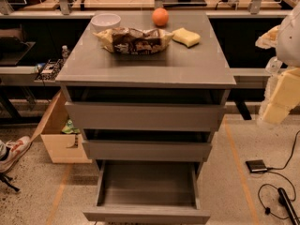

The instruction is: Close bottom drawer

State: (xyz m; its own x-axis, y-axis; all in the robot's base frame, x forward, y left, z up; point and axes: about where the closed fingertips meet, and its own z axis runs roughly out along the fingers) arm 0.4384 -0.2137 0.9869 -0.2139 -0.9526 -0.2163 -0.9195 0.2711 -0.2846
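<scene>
The bottom drawer [146, 214] is a grey-brown wooden drawer at the foot of the cabinet. It is pulled far out toward me, and its wide shallow tray [147, 184] is empty. Above it, the mid-height drawer front [146, 150] and the taller top drawer front [143, 116] each stand slightly out. My gripper [280, 95] hangs at the right edge of the view. It is beside the cabinet higher than the top drawer, well above and to the right of the bottom drawer, and touches nothing.
On the cabinet top [197, 64] lie a white bowl [105, 20], an orange [160, 17], a snack bag [133, 40] and a yellow sponge [186, 37]. A cardboard box [58, 135] and a shoe [14, 151] are at the left. Cables [276, 191] and a small black device [257, 166] lie on the floor at the right.
</scene>
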